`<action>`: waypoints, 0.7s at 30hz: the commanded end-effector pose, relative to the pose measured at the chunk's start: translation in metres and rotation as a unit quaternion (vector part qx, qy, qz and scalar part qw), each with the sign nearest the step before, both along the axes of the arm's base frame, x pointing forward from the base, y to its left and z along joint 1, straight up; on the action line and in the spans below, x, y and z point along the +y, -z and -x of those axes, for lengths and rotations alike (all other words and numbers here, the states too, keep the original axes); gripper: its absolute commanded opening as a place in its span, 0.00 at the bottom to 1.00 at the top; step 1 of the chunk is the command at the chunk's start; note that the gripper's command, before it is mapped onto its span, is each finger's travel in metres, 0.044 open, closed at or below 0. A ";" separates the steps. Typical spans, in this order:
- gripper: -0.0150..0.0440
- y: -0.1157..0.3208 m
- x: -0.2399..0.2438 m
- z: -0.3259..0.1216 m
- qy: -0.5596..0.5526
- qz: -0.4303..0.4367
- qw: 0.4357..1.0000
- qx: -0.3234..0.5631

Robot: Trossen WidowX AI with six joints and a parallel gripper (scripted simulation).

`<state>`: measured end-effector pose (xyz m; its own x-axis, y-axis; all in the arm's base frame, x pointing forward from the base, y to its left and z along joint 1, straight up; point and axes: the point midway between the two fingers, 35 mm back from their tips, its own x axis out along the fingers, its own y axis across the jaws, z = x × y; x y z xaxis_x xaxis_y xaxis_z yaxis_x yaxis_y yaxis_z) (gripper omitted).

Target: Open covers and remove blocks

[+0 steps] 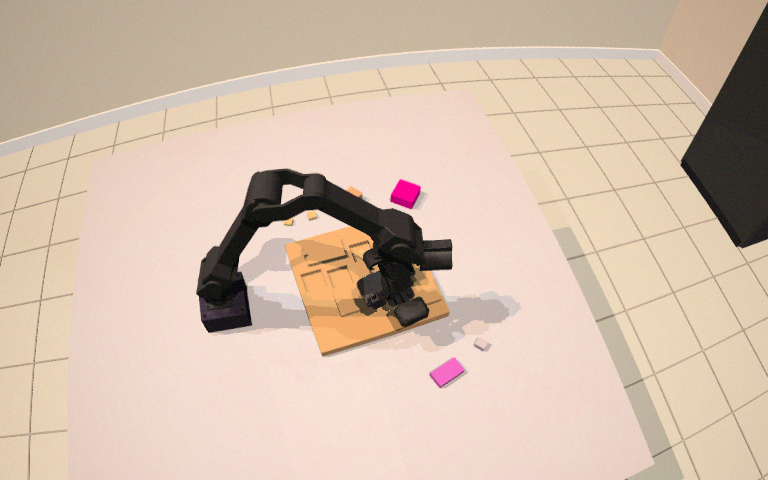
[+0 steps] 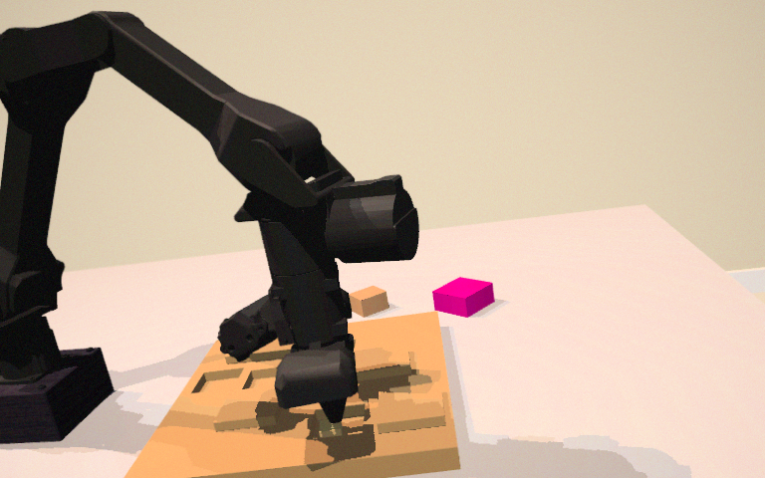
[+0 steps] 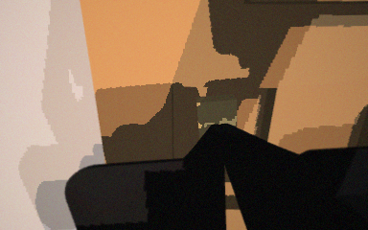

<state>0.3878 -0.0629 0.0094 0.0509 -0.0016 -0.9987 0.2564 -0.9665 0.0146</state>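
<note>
The orange puzzle board point(image 1: 334, 340) point(image 2: 163, 450) point(image 3: 125, 43) lies on the table, with open wells and raised flat panels the same orange. My gripper point(image 2: 334, 420) point(image 3: 219, 132) is shut and empty, pointing down at a shaded well near the board's front right. A small olive-looking block point(image 2: 329, 430) point(image 3: 217, 110) shows in that well right at the fingertips; contact cannot be told. The arm hides part of the board in the top view. Off the board lie a magenta block point(image 1: 405, 192) point(image 2: 463, 293), an orange block point(image 1: 354, 192) point(image 2: 369, 300) and a flat pink block point(image 1: 447, 371).
A small pale block point(image 1: 481, 343) lies near the pink one. Two little yellow pieces point(image 1: 312, 215) point(image 1: 288, 221) lie behind the board. The arm's base point(image 1: 225, 311) stands left of the board. A tall black object point(image 1: 730, 141) stands beyond the table on the right.
</note>
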 end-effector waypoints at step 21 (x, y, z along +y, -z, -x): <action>0.25 0.003 0.010 -0.029 0.002 0.001 1.000 0.004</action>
